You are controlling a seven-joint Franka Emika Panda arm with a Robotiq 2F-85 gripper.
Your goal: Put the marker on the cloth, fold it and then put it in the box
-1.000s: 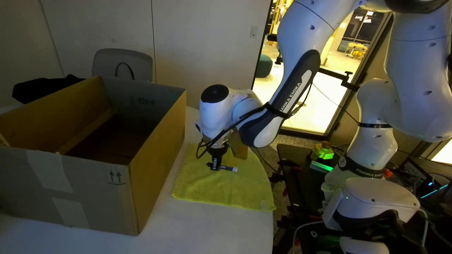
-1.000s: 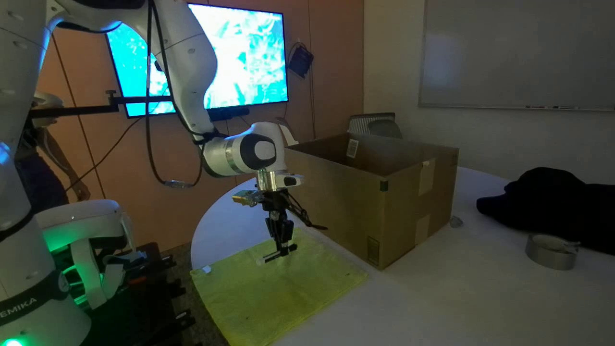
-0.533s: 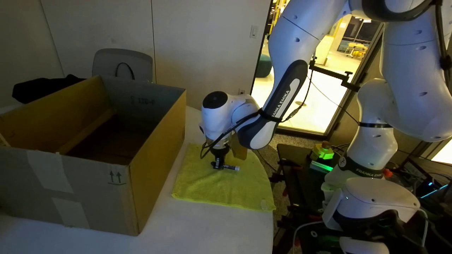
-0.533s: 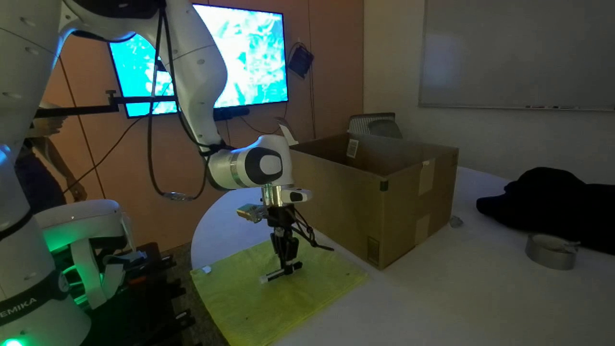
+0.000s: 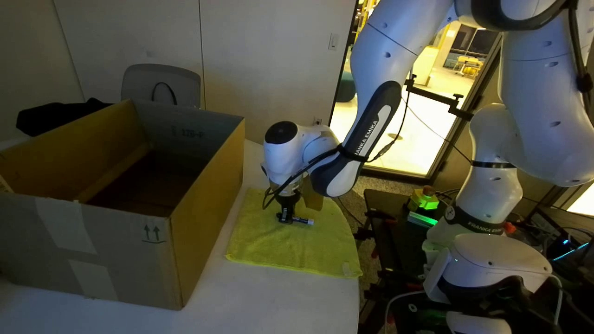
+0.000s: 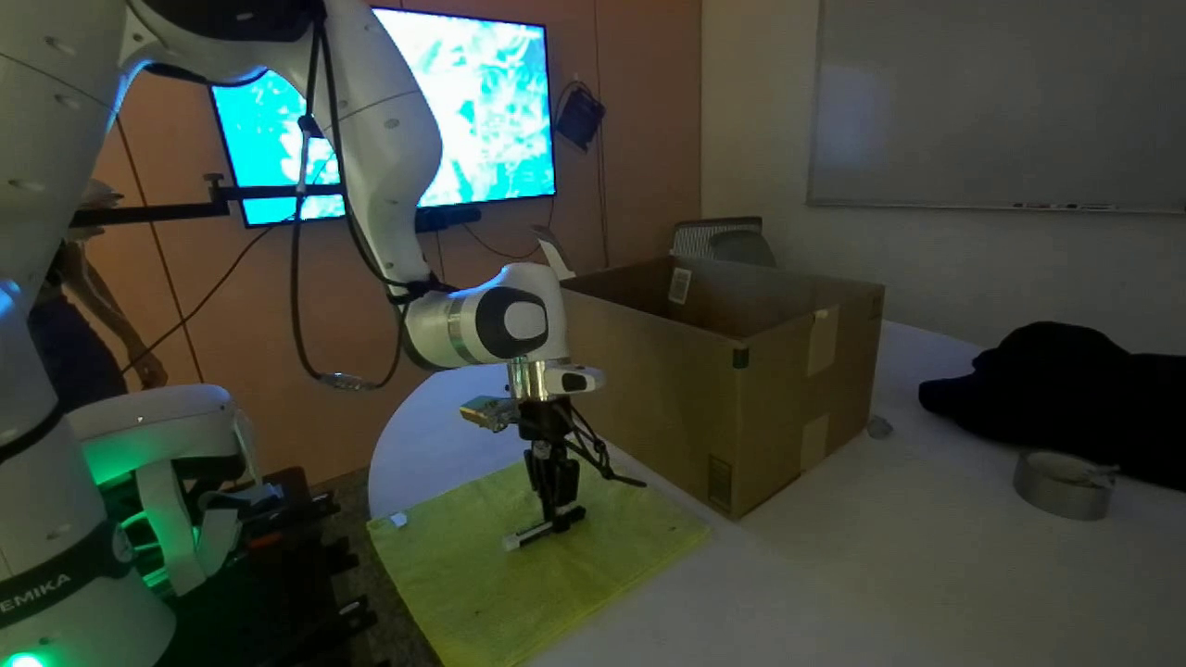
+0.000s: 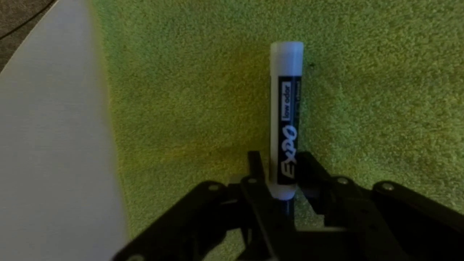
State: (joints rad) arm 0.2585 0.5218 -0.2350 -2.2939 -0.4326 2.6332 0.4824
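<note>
The yellow-green cloth (image 5: 292, 253) lies flat on the white table in both exterior views (image 6: 547, 593) and fills most of the wrist view (image 7: 181, 108). The marker (image 7: 286, 105), dark with a white end, lies at the cloth's surface; it also shows in both exterior views (image 5: 304, 221) (image 6: 528, 536). My gripper (image 7: 278, 156) points down with its fingers around the marker's near part. A narrow strip of cloth shows between one finger and the marker, so it stands slightly open. The marker's dark end is partly hidden by the fingers. The open brown box (image 5: 93, 260) stands beside the cloth (image 6: 649, 389).
A roll of tape (image 6: 1063, 486) and a black garment (image 6: 1066, 398) lie on the table past the box. The box's tall near wall (image 5: 209, 204) rises beside the gripper. The table edge (image 5: 358, 306) runs along the cloth's robot side. A chair (image 5: 162, 86) stands behind.
My gripper has come down with the marker onto the cloth over the last second, and has barely moved in the last half second. The cloth and box have not moved.
</note>
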